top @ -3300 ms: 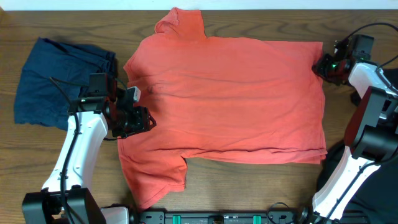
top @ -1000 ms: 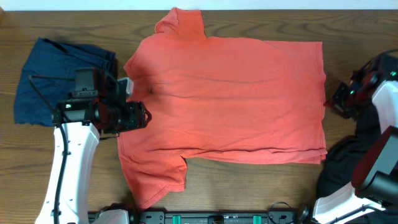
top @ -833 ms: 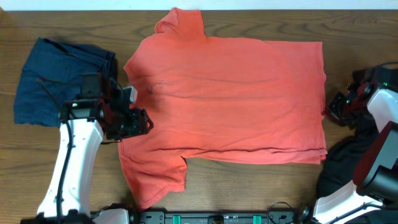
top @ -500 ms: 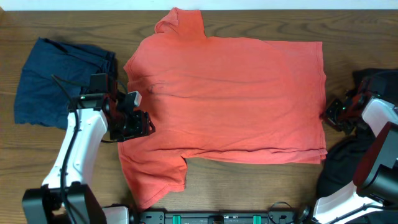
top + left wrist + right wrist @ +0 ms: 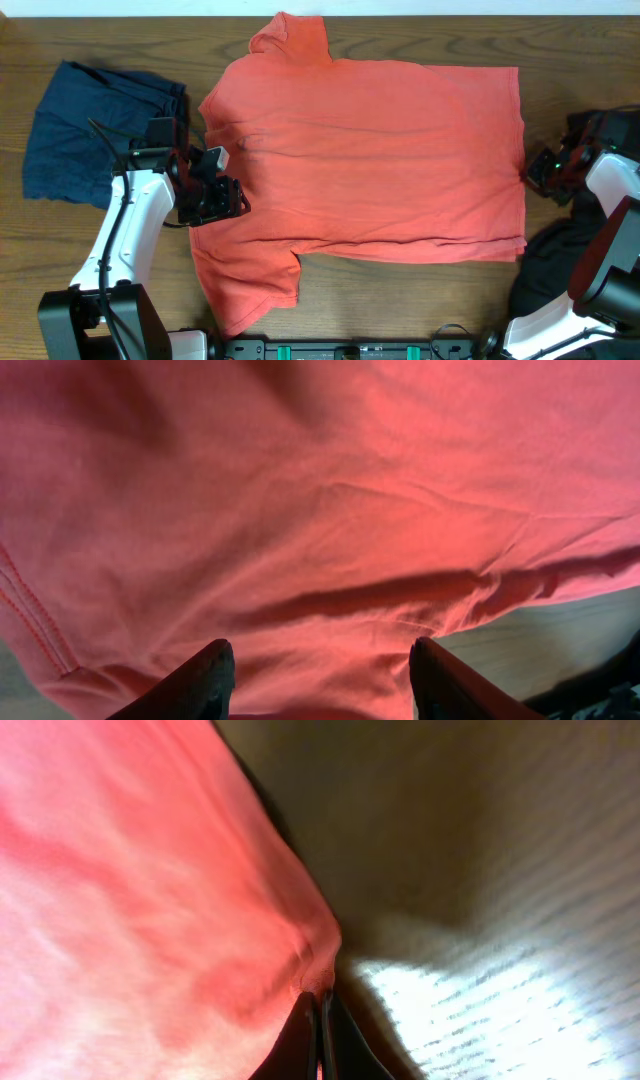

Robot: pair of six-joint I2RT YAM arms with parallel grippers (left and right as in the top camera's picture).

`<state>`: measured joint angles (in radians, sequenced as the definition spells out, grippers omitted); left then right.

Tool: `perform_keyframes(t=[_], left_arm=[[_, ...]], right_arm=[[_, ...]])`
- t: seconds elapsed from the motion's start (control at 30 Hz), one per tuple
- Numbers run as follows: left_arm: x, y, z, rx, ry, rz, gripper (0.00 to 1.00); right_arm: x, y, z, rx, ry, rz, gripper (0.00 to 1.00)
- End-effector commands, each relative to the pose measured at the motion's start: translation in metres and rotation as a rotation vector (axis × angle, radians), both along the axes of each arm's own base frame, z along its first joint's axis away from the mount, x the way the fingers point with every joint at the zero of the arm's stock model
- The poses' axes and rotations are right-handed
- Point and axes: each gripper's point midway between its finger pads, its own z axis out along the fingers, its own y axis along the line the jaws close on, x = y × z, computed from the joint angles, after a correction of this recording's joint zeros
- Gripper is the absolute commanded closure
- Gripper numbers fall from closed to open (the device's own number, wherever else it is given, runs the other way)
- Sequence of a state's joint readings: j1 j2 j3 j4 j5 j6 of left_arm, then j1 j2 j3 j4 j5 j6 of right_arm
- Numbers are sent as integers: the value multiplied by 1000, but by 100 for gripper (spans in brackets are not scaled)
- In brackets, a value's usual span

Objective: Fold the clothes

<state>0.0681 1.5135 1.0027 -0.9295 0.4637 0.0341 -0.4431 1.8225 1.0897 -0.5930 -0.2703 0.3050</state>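
The coral-red T-shirt (image 5: 370, 150) lies spread flat on the wooden table, collar to the left and hem to the right. My left gripper (image 5: 230, 198) hovers open over its left edge, just above the near sleeve. In the left wrist view, the two dark fingertips (image 5: 208, 678) stand wide apart over wrinkled red cloth (image 5: 300, 510), holding nothing. My right gripper (image 5: 532, 178) sits at the middle of the hem. In the right wrist view, that gripper (image 5: 318, 1005) is shut, with a puckered bit of the shirt's edge (image 5: 312, 965) pinched at its tips.
A navy garment (image 5: 90, 130) lies crumpled at the far left, beside my left arm. A black garment (image 5: 560, 255) lies at the lower right, by the right arm's base. Bare wood (image 5: 420, 300) shows along the front of the table.
My right gripper has come in along the shirt's right edge to mid-hem and closed on the cloth. The left gripper has shifted slightly and stays open.
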Motion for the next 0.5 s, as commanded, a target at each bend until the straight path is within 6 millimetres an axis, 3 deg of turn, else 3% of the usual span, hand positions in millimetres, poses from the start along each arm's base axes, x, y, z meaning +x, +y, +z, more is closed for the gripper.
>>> perform_keyframes(t=[0.0,0.03,0.07,0.1,0.13,0.3,0.43,0.47], left_arm=[[-1,1,-3,13,-2,-17,42],[-1,2,-3,13,-3,-17,42],[-1,2,-3,13,-4,-17,42],[0,2,-3,13,-7,-17,42],[0,1,-3,13,-8,-17,42],[0,2,-3,13,-7,-17,42],[-3,3,4,10,18,12,43],[-3,4,7,9,22,21,48]], right_arm=[[19,-11,40,-59,-113,37,99],[19,-12,44,-67,-122,46,95],[18,-12,46,-69,-122,47,74],[15,-11,47,-71,-112,45,60],[11,-11,46,-71,-93,42,55],[-8,-3,40,-34,-13,42,50],[-22,13,42,24,25,95,55],[-26,20,44,49,31,109,55]])
